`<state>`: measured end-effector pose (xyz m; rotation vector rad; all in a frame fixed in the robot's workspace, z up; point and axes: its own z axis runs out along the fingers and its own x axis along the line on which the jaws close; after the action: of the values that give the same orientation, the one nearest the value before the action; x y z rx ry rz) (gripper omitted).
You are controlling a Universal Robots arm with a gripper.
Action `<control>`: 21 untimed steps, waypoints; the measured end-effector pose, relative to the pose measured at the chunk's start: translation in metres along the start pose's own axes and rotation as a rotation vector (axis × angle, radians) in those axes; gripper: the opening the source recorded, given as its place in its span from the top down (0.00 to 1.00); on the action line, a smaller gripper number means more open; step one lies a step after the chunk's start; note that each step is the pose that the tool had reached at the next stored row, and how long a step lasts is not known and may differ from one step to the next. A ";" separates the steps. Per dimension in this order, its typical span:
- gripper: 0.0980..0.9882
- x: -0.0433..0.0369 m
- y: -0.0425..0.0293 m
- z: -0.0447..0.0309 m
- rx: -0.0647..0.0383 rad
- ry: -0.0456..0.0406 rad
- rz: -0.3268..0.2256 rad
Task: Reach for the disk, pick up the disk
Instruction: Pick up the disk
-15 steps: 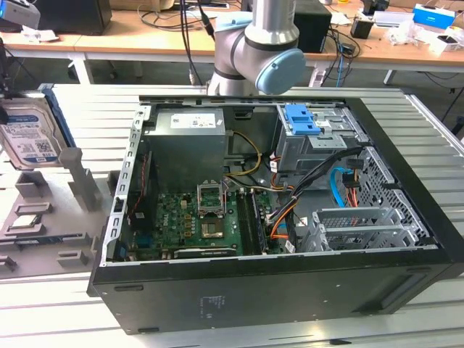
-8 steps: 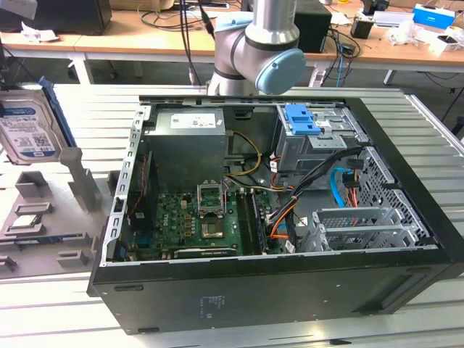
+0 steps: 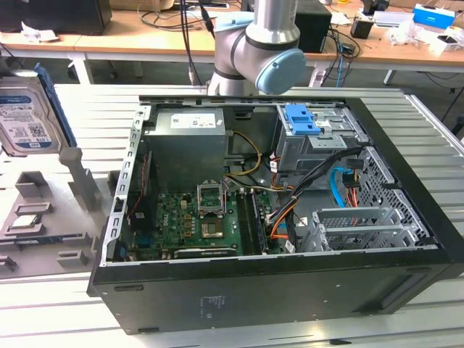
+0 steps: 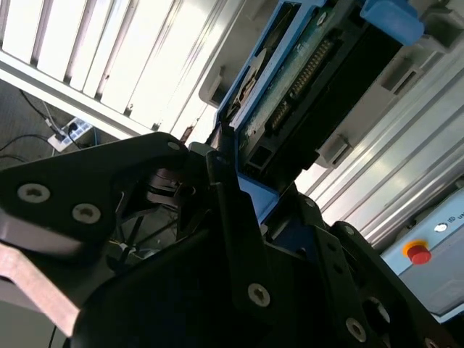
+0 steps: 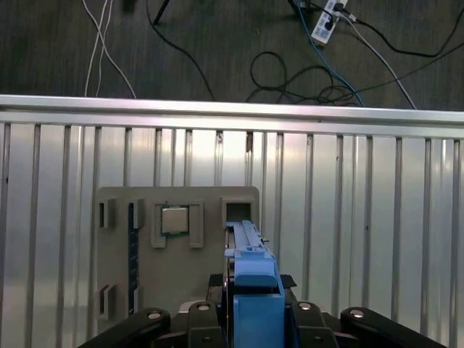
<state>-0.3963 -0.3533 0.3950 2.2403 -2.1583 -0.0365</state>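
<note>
The disk (image 3: pixel 25 119), upper left in the exterior view, is silver metal with a blue plastic frame. The ribbed table (image 3: pixel 101 109) is bare metal, the computer case (image 3: pixel 254 297) matt black.

slatted metal desk (image 3: pixel 94 109), cluttered wooden tables (image 3: pixel 145 40) behind, dark floor (image 5: pixel 58 51) with loose cables (image 5: pixel 290 72) and a power strip (image 5: pixel 326 22)

Work table (image 3: pixel 94 109): slatted silver aluminium top. Lying directly on it:
- One black desktop computer case (image 3: pixel 275 290), on its side, open side up, interior exposed.
- One flat grey fixture plate (image 3: pixel 43 217) with raised slots, beside the case toward the exterior view's left.
</note>
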 end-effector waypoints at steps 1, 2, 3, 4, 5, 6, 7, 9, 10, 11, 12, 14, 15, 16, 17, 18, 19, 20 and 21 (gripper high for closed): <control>0.70 0.0000 -0.0002 -0.0033 0.000 0.0000 0.000; 0.70 0.0001 -0.0003 -0.0058 0.000 0.0001 0.000; 0.70 0.0001 -0.0004 -0.0073 0.000 0.0000 0.000; 0.70 0.0001 -0.0006 -0.0109 0.000 0.0000 0.000; 0.70 0.0001 -0.0007 -0.0126 0.000 0.0000 0.000; 0.70 0.0001 -0.0008 -0.0142 0.000 0.0000 0.000; 0.70 0.0002 -0.0010 -0.0174 0.000 0.0000 0.000; 0.70 0.0002 -0.0012 -0.0219 0.000 0.0000 0.000; 0.70 0.0002 -0.0013 -0.0235 0.000 0.0001 0.000; 0.70 0.0002 -0.0014 -0.0262 0.000 0.0000 0.000; 0.70 0.0002 -0.0015 -0.0278 0.000 0.0000 0.000; 0.70 0.0003 -0.0017 -0.0324 0.000 0.0000 0.000; 0.70 0.0003 -0.0019 -0.0356 0.000 0.0000 0.000; 0.70 0.0003 -0.0020 -0.0371 0.000 0.0000 0.000; 0.70 0.0003 -0.0020 -0.0387 0.000 0.0000 0.000; 0.70 0.0003 -0.0021 -0.0407 0.000 0.0000 0.000; 0.70 0.0003 -0.0022 -0.0424 0.000 0.0000 0.000; 0.70 0.0004 -0.0024 -0.0455 0.000 0.0000 0.000; 0.70 0.0004 -0.0025 -0.0479 0.000 0.0000 0.000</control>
<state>-0.3919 -0.3533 0.4428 2.2403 -2.1582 -0.0367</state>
